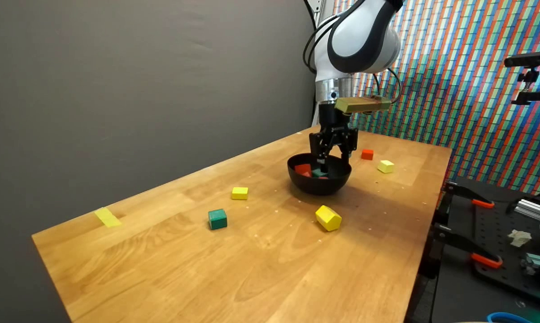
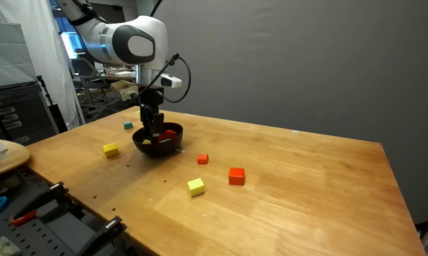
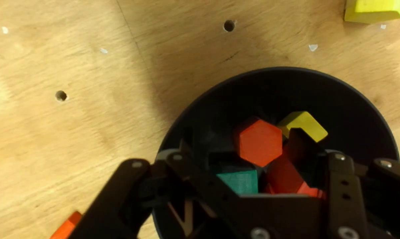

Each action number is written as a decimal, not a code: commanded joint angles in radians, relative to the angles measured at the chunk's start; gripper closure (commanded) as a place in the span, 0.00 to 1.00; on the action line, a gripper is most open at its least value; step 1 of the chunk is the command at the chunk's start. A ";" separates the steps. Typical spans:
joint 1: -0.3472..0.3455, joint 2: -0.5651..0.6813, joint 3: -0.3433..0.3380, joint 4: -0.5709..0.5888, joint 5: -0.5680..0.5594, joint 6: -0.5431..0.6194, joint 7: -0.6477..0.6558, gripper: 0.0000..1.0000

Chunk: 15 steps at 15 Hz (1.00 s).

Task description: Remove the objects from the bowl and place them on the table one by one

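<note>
The black bowl (image 1: 319, 185) stands on the wooden table (image 1: 252, 273) and also shows in an exterior view (image 2: 157, 151). My gripper (image 1: 334, 164) points down, open, with its fingertips inside the bowl. In the wrist view the fingers straddle a red hexagonal block (image 3: 260, 143), a green block (image 3: 241, 182) and a darker red block (image 3: 283, 176). A yellow block (image 3: 306, 125) lies partly behind a finger. Other bowl contents are hidden by the gripper. Loose on the table are yellow blocks (image 1: 239, 193) (image 1: 328, 218) (image 2: 196, 187), a green block (image 1: 218, 219) and red blocks (image 2: 202, 159) (image 2: 236, 176).
A yellow tape strip (image 1: 108, 216) lies at the table's edge. A grey wall (image 1: 153, 89) runs along one long side. Black clamps (image 1: 467, 246) (image 2: 103, 236) and a dark bench stand along the opposite edge. A round wooden top (image 2: 11, 156) is beside the table.
</note>
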 commanded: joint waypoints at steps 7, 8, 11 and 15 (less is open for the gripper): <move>-0.019 0.063 0.020 0.093 0.003 -0.030 -0.056 0.25; -0.017 0.069 0.018 0.102 -0.002 -0.033 -0.055 0.25; -0.015 0.089 0.018 0.120 -0.004 -0.048 -0.059 0.24; -0.013 0.120 0.026 0.136 0.000 -0.068 -0.068 0.26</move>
